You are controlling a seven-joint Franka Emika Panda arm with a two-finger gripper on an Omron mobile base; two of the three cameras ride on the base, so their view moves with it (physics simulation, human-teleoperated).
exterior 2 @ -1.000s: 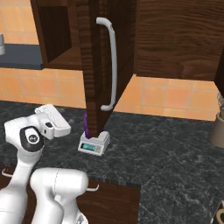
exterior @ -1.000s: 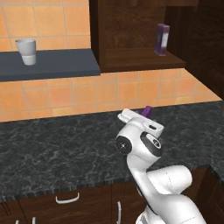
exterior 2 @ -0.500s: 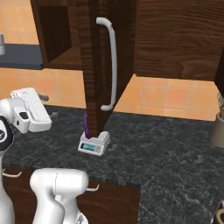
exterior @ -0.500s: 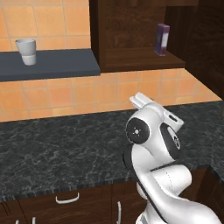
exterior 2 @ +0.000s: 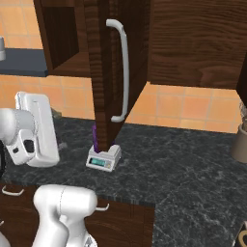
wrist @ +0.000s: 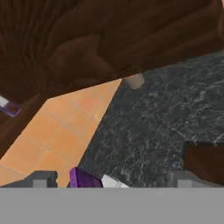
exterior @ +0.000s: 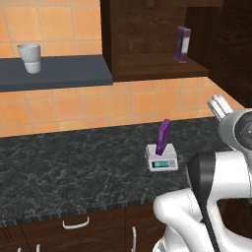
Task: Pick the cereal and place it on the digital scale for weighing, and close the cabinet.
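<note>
The cereal (exterior: 163, 137), a slim deep-purple box, stands upright and slightly tilted on the digital scale (exterior: 161, 159) on the dark counter. Both also appear beneath the open door, the cereal (exterior 2: 95, 138) on the scale (exterior 2: 103, 158). The cabinet (exterior: 147, 39) is open, its door (exterior 2: 108, 72) swung out with the silver bar handle (exterior 2: 123, 72) facing forward. My gripper (wrist: 111, 180) is open with nothing between the fingers, back from the scale, and the cereal (wrist: 83, 178) sits away from the fingertips. My white hand (exterior 2: 36, 128) hangs left of the scale.
A purple box with a pale face (exterior: 182, 44) stands on the cabinet shelf. A white cup (exterior: 29, 51) sits on the grey wall shelf (exterior: 59, 71). A tan canister (exterior 2: 240, 140) stands at the counter's right end. Low cabinets with curved handles (exterior: 76, 224) run below.
The arm has pulled back from the scale and swung toward the right side of the left base view. The cereal and the scale have stayed put, and the door has not moved.
</note>
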